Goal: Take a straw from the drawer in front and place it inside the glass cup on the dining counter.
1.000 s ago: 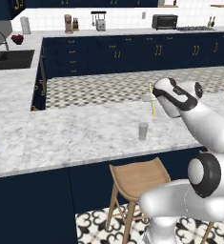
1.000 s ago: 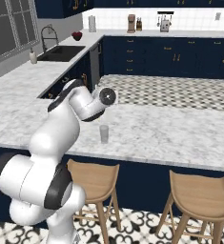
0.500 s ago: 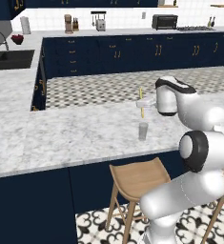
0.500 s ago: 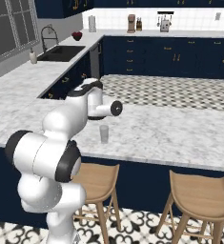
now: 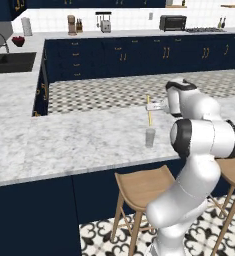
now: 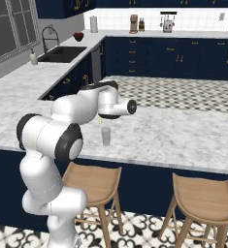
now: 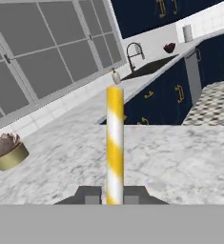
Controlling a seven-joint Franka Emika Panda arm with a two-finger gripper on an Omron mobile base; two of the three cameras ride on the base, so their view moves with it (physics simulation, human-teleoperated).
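My gripper (image 5: pixel 152 106) is shut on the straw (image 5: pixel 149 111), a thin yellow-and-white striped stick held upright. The straw's lower end hangs just above the glass cup (image 5: pixel 150 137), a small clear tumbler standing on the marble dining counter (image 5: pixel 79 140) near its front edge. In the right base view my forearm covers the hand, and the glass cup (image 6: pixel 105 136) stands just below it. The hand view shows the straw (image 7: pixel 114 138) rising from between my two fingertips (image 7: pixel 92 195), with my gripper (image 7: pixel 114 198) closed tight around it. I cannot make out the drawer.
Two wooden stools (image 6: pixel 93 181) (image 6: pixel 205 196) stand under the counter's front edge. A small tan pot with a plant (image 7: pixel 7 152) sits on the counter to one side. The sink with its faucet (image 5: pixel 1 60) is at the far left; a toaster oven (image 5: pixel 172 22) stands on the back worktop.
My gripper has carried the straw leftward until it hangs over the glass cup. The arm has risen with its elbow farther from the camera. The cup has stayed put.
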